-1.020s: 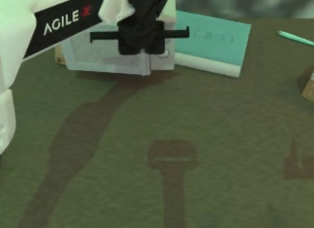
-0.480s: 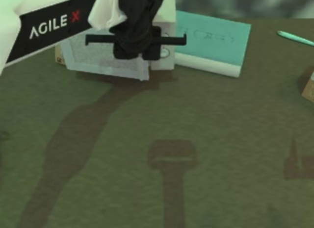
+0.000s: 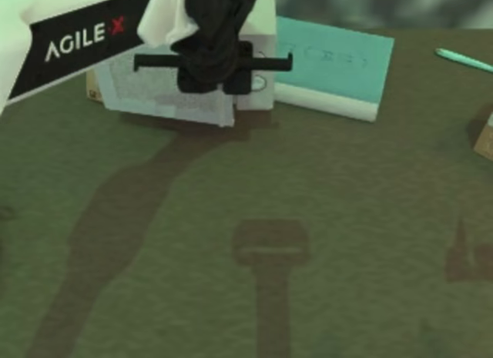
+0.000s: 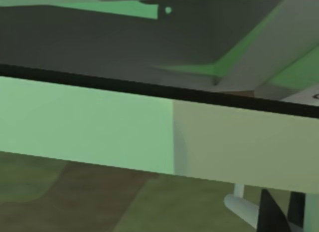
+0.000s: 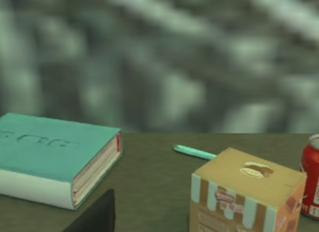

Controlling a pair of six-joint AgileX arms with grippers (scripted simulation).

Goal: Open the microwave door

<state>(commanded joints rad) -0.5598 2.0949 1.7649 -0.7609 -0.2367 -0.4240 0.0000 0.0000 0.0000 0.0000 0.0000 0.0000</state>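
Note:
The white microwave (image 3: 264,23) stands at the back left of the table. Its door (image 3: 154,92), with a speckled grey window, is swung a little way out from the front; the handle side sits nearer to me than the hinge side. My left gripper (image 3: 219,79) hangs over the door's handle edge, beside the knob panel (image 3: 259,82). In the left wrist view the door's edge (image 4: 99,127) fills the middle, and the gripper (image 4: 284,214) is shut on the slim white handle (image 4: 241,206). My right gripper (image 5: 154,224) is parked at the right, open, with one dark finger (image 5: 97,217) showing.
A teal book (image 3: 331,65) lies right of the microwave, with a teal pen (image 3: 462,59) farther right. A striped snack box (image 5: 244,197) and a red can (image 5: 311,177) stand at the table's right edge. A small brown item (image 3: 92,88) peeks out left of the microwave.
My left arm has drawn back to the left with the handle in its grip, and the door has swung slightly farther out. In the last half second almost nothing moved.

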